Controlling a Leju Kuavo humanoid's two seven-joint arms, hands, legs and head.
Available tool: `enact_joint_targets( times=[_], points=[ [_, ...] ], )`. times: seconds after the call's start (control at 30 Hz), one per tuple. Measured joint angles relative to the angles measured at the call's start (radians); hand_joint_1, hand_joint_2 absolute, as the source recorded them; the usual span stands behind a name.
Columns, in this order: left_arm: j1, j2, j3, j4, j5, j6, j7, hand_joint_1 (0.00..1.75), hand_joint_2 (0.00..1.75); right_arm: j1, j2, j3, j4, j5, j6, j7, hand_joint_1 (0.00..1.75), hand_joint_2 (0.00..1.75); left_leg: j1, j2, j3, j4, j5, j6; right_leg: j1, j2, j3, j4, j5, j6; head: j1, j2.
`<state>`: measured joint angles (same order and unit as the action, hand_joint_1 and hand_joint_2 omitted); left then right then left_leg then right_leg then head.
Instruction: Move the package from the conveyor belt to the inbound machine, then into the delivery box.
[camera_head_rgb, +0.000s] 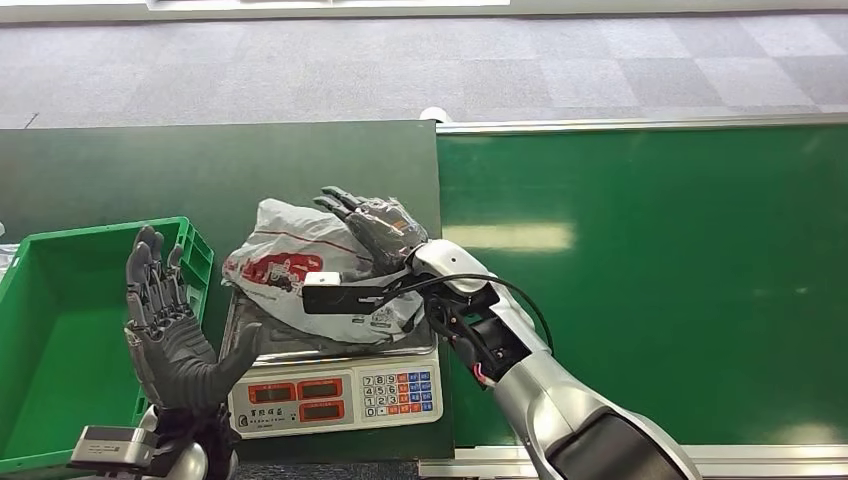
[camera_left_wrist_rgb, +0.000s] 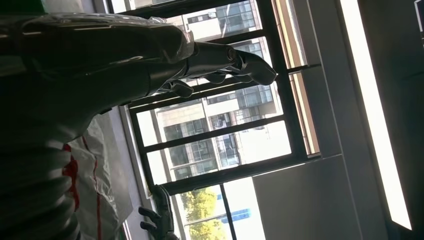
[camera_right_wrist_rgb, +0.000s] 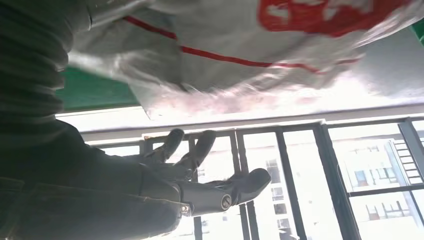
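Conveyor belt bare. Delivery box still without a parcel. Package already lying on the inbound machine. Right hand flat against it, fingers spread; left hand spread, holding nothing. Transfer into box remaining.

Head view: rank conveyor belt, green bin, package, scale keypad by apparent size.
1. conveyor belt
2. green bin, partly cut off by the frame
3. package, partly hidden by the right hand
4. scale keypad
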<state>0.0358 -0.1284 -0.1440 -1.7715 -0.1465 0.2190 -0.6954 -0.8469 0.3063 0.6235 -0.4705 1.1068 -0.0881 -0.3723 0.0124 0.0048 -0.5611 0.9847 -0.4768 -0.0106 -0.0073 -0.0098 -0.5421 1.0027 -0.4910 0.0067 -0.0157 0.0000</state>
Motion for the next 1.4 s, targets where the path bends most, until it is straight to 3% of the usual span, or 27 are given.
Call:
enact_joint_targets(
  times=[0.5,0.73,0.87,1.03,1.2,1.4],
  points=[
    [-0.021,0.014,-0.007,0.046,-0.097,-0.011,0.000,0.00,1.75,-0.045,-0.002,0.010,0.011,-0.032,-0.036,-0.008,0.00,1.75,0.000,0.000,0.001,0.000,0.000,0.000,0.000,0.000,0.000,0.000,0.000,0.000,0.000,0.000],
    [-0.084,0.007,-0.001,0.163,-0.340,0.119,0.000,0.00,1.75,-0.009,-0.046,-0.016,-0.080,-0.084,-0.165,-0.049,0.00,1.75,0.000,0.000,0.001,0.000,0.000,0.000,0.000,0.000,0.000,0.000,0.000,0.000,0.000,0.000],
    [-0.140,0.008,0.011,0.243,-0.440,0.193,0.000,0.00,1.75,0.092,-0.103,-0.103,-0.223,-0.231,-0.211,-0.165,0.00,1.75,0.000,-0.001,0.001,0.001,0.000,0.000,0.000,0.000,0.001,0.000,0.000,0.000,0.000,0.000],
    [-0.197,0.016,0.018,0.339,-0.499,0.274,0.000,0.00,1.75,0.286,-0.161,-0.285,-0.431,-0.535,-0.158,-0.307,0.00,1.75,0.000,-0.003,0.001,0.001,0.000,0.000,-0.001,-0.001,0.001,-0.001,0.000,0.000,0.000,0.000],
    [-0.237,0.023,0.018,0.404,-0.527,0.302,0.003,0.00,1.75,0.493,-0.189,-0.420,-0.600,-0.682,-0.139,-0.324,0.00,1.75,0.000,-0.001,0.000,0.000,0.000,0.000,0.000,0.000,-0.001,-0.001,0.000,0.000,0.000,0.000],
    [-0.298,0.025,0.015,0.463,-0.557,0.316,0.025,0.00,1.75,0.616,-0.187,-0.502,-0.654,-0.742,-0.133,-0.325,0.00,1.75,0.000,-0.001,0.000,0.000,0.000,0.000,0.000,0.000,0.000,-0.001,0.000,0.000,0.000,0.000]
  ],
)
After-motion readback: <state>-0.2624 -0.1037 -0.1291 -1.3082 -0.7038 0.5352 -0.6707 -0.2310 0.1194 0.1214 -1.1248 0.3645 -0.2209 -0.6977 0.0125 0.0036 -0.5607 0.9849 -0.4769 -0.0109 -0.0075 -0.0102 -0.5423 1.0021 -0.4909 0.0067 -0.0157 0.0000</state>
